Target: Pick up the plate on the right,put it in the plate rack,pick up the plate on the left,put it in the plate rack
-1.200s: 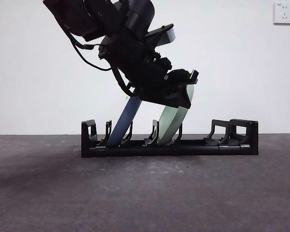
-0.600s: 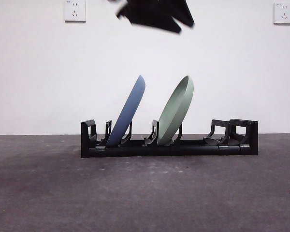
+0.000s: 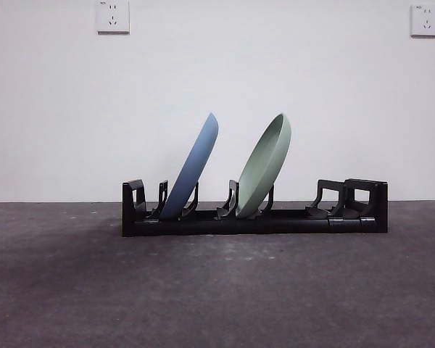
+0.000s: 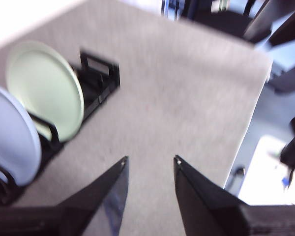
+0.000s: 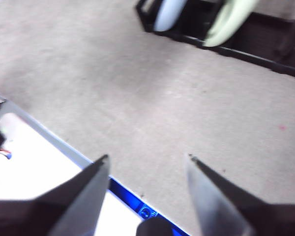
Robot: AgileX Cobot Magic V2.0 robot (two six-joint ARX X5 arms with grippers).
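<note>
A round matte blue plate (image 3: 194,165) and a round pale green plate (image 3: 264,165) are propped, tilted rightward, between prongs of the long black plate rack (image 3: 326,217).

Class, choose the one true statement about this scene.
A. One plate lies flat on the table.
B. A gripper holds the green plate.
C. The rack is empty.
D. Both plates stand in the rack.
D: the blue plate and green plate both lean in the plate rack, with no gripper on them.

The grey table (image 3: 217,290) carries only the plate rack (image 3: 254,221), lying lengthwise near its far edge.
</note>
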